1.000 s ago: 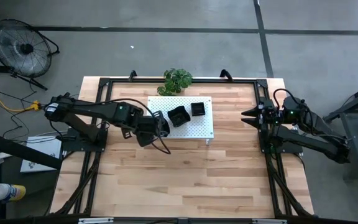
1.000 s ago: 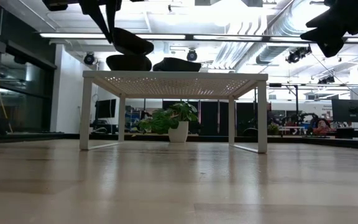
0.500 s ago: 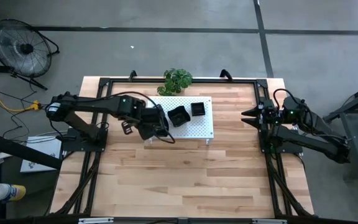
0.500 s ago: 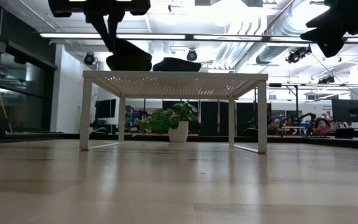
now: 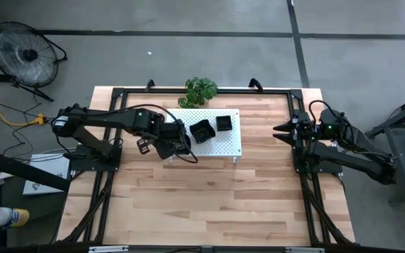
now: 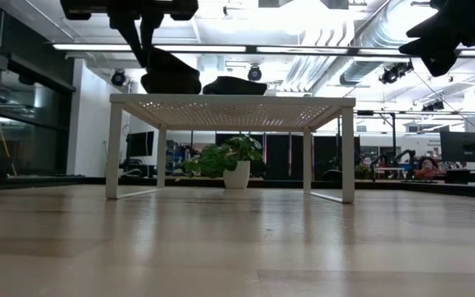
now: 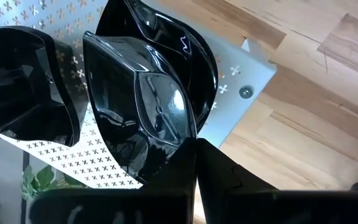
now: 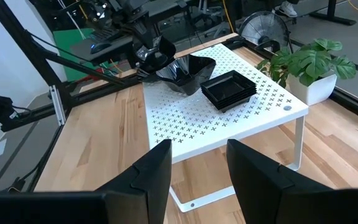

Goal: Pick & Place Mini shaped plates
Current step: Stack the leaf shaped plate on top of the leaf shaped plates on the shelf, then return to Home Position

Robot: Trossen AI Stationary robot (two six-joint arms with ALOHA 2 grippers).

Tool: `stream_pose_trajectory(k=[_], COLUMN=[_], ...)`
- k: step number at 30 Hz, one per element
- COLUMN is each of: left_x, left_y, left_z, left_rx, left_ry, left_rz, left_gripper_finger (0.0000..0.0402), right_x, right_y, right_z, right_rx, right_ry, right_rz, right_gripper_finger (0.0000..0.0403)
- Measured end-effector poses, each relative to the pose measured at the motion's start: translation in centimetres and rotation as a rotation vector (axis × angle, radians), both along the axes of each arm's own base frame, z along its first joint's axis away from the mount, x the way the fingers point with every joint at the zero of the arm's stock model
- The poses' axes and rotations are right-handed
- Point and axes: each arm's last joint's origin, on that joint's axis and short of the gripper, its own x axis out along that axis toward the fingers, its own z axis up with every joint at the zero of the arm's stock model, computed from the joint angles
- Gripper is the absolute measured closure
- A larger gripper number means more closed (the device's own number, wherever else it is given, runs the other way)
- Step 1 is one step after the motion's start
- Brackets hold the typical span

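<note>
Table (image 5: 209, 204): light wooden top, framed by dark rails, both arms mounted at its sides.
White perforated board (image 5: 216, 144): small raised stand on four legs near the table's far edge, seen from below in the low view (image 6: 233, 102).
Potted plant (image 5: 201, 90): green, just behind the board; visible between the board's legs in the low view (image 6: 225, 158).
Left arm: reaching in across the table to the board's left end.
Left gripper (image 5: 176, 140): over the board's left edge, clamped on the rim of a glossy black square plate (image 7: 135, 106); fingers (image 7: 166, 180) pinching that rim at the plate's near corner, plate tilted up on edge.
Held plate versus claw: directly ahead of the fingertips, its bowl facing away from the wrist, its far side touching or just above the board by the low view (image 6: 171, 74); contact not clear.
Wavy-edged plate (image 7: 191, 56): right behind the held one, resting on the board, overlapping it.
Pile of plates (image 5: 201, 131): black, on the board just right of the left gripper.
Stack of square plates (image 5: 223, 124): neat, farther right on the board, apart from the pile; also clear in the right wrist view (image 8: 229, 89).
Right arm: parked at the table's right edge, well apart from the board.
Right gripper (image 5: 281, 131): pointing toward the board, fingers (image 8: 148, 180) spread, nothing between them.
</note>
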Motion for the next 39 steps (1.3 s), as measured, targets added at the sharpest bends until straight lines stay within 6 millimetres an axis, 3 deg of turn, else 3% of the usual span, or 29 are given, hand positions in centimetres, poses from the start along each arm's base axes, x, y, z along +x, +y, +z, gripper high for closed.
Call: stream_pose_trajectory(k=[13, 24, 30, 34, 39], left_x=[0.1, 0.3, 0.0, -1.7, -7.1], left_y=[0.2, 0.4, 1.0, 1.7, 3.0], left_z=[0.1, 0.4, 1.0, 2.9, 6.6], left_rx=[0.069, 0.155, 0.291, 0.174, -0.065], left_ry=[-0.027, -0.066, -0.188, -0.327, -0.651], left_rz=[0.043, 0.068, 0.319, 0.454, 0.468], left_gripper_finger=[0.0299, 0.0293, 0.0293, 0.0295, 0.0319], right_x=[0.0, -0.6, -0.6, -0.5, -0.8], right_y=[0.2, 0.3, -0.1, -0.2, 0.1], right_z=[0.1, 3.6, 4.1, 3.4, 2.6], right_rx=[0.002, -0.292, -0.445, -0.373, -0.243], right_ry=[-0.015, -0.190, -0.182, -0.123, -0.113], right_rz=[0.056, 0.057, -0.085, -0.101, -0.050], right_gripper_finger=[0.0254, 0.0254, 0.0254, 0.0254, 0.0254])
